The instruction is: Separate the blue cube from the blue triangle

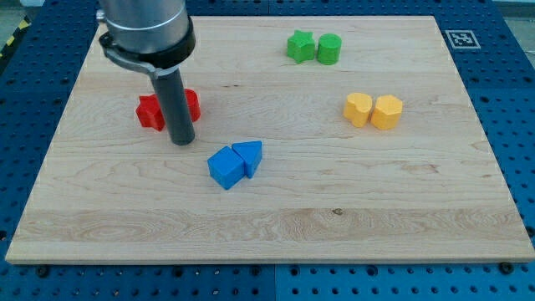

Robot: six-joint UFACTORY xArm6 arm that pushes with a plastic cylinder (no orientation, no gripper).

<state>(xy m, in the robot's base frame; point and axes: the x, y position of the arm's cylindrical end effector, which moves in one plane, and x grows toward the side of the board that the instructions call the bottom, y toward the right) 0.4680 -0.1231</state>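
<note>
The blue cube [225,168] lies near the board's middle, touching the blue triangle [249,155] at its upper right. My tip [182,142] rests on the board a short way to the upper left of the blue cube, apart from it. The rod rises from the tip toward the view's top left and hides part of the red blocks behind it.
Two red blocks [151,111] sit just behind the rod on the left. A green star [300,46] and green cylinder [328,48] sit at the top. A yellow heart-like block [358,109] and yellow hexagon [387,111] sit at the right. The wooden board [351,217] lies on a blue pegboard.
</note>
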